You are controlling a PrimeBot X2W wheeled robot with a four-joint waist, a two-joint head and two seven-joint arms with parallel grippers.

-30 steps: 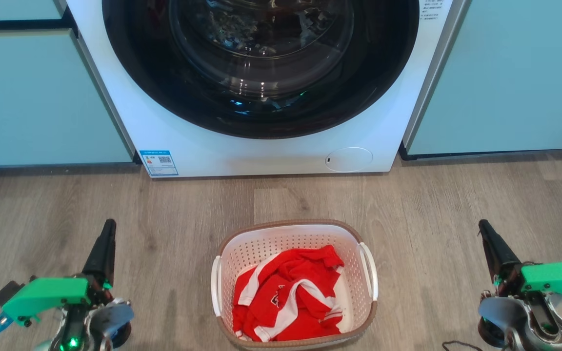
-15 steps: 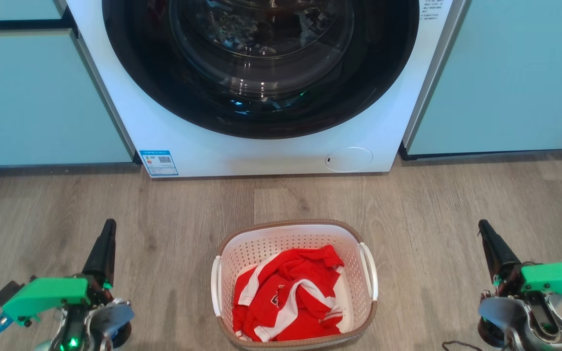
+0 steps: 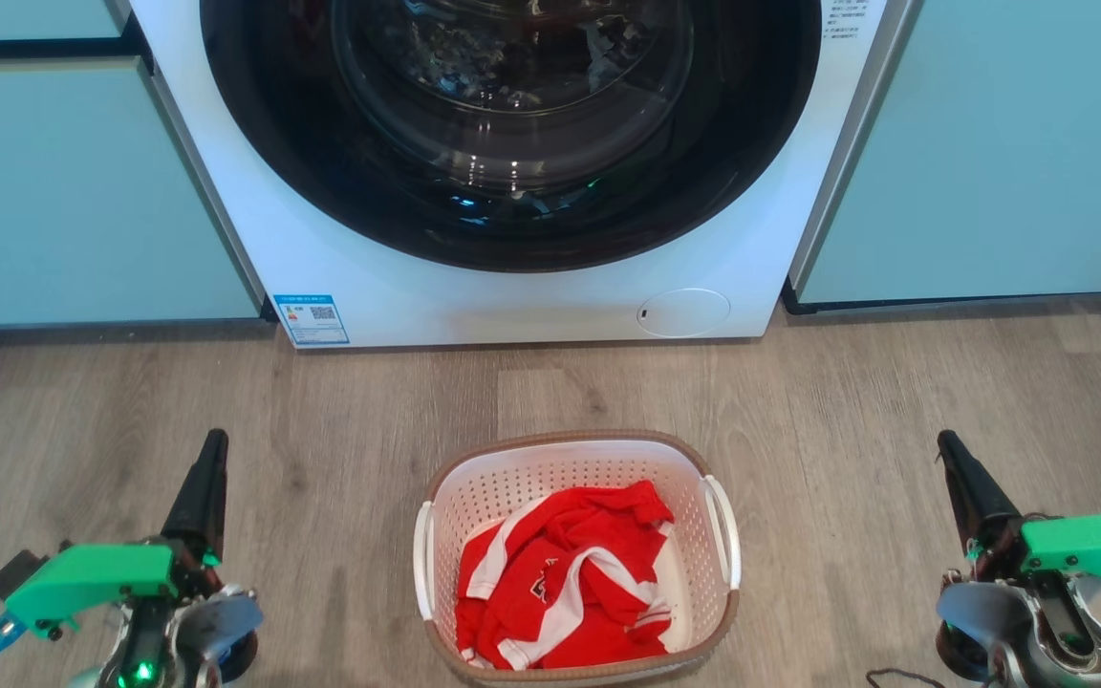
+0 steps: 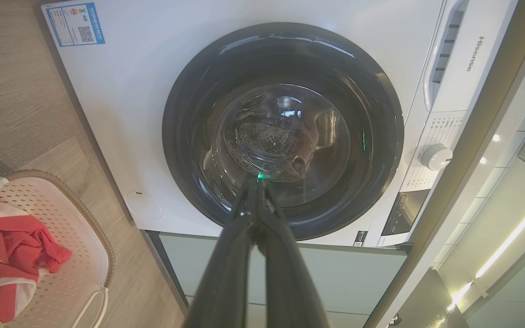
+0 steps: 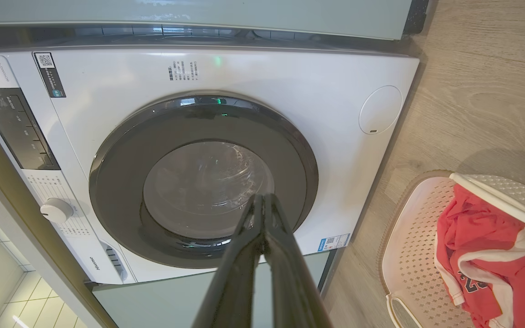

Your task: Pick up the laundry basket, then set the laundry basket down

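Nothing moves: left gripper (image 3: 215,438) and right gripper (image 3: 945,439) stay pinched together, empty. Between them on the wood floor (image 3: 321,411) sits the laundry basket (image 3: 512,489), white, perforated and brown-rimmed, holding a red jersey (image 3: 560,573).

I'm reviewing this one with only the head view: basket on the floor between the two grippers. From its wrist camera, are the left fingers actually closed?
Observer: Yes, the left gripper has its fingers pressed together, holding nothing.
Operator: And the right?
Observer: The right gripper is shut too, and empty.
Operator: My view cuts off the washer's top. What's there?
Observer: A white dial next to a dark control panel.
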